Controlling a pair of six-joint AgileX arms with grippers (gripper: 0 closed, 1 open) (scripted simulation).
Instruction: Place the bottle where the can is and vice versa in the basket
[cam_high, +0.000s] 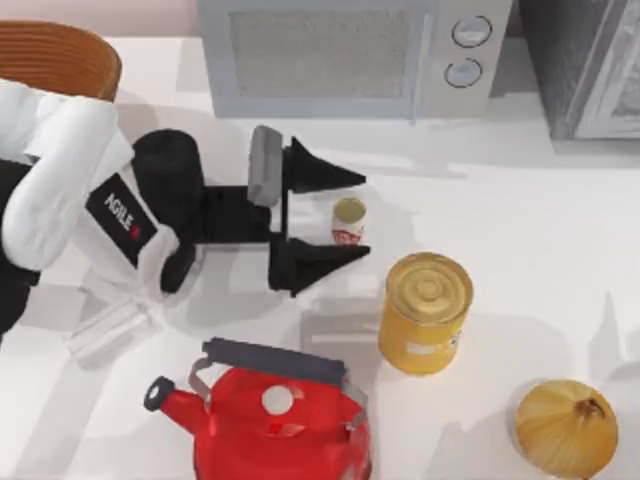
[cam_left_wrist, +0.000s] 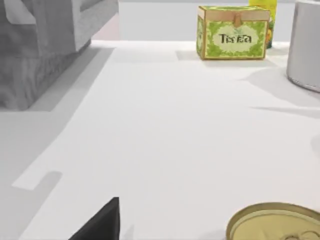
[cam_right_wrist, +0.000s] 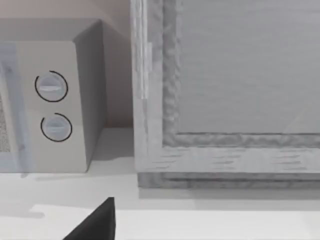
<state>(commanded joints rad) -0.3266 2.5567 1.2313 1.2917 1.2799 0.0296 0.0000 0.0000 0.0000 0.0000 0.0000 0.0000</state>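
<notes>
The can, small with a white-and-red label and a dull gold top, stands upright on the white table in the top view. My left gripper is open, reaching in from the left. From above, the can lies between its two black fingers and touches neither. How high the gripper is above the can I cannot tell. The basket sits at the table's far left corner, partly behind my left arm. The bottle is hidden. My right arm is parked, with its wrist view facing the microwave.
A large yellow can stands just right of the gripper, a red kettle in front and an onion at the front right. A clear cylinder lies under my left arm. The microwave lines the back. A tea box stands far off.
</notes>
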